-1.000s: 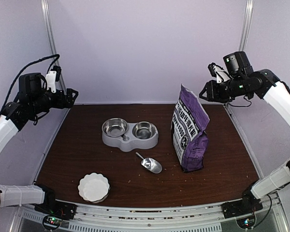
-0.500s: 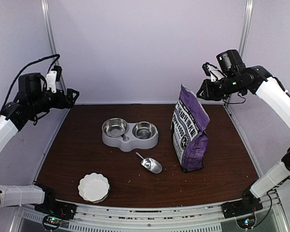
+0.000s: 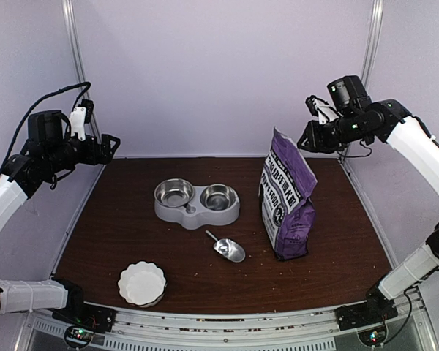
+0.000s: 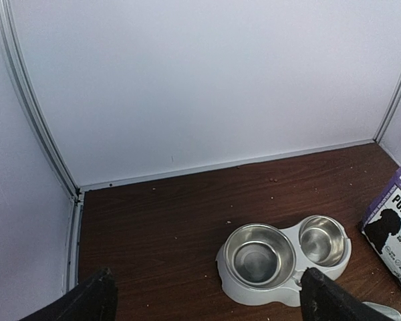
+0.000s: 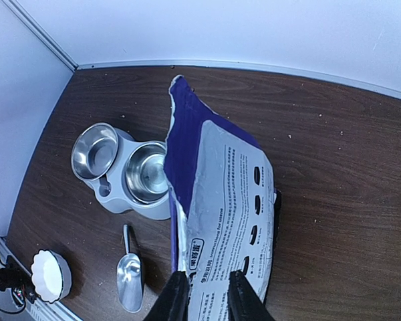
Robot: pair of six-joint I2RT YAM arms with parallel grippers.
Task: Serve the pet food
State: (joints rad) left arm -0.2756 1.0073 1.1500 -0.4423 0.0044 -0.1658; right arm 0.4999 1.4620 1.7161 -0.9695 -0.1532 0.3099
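Top view: the left gripper is up high, jaws wide apart, holding nothing. The right gripper hangs over the bag, jaws a little apart, empty. Only tiny bits of food show, on the table.

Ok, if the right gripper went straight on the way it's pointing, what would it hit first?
Most likely the purple-and-white bag: the wrist view shows the right gripper aimed down at its printed side, with nothing between. Depth is unclear; in the top view it hangs apart from the bag.
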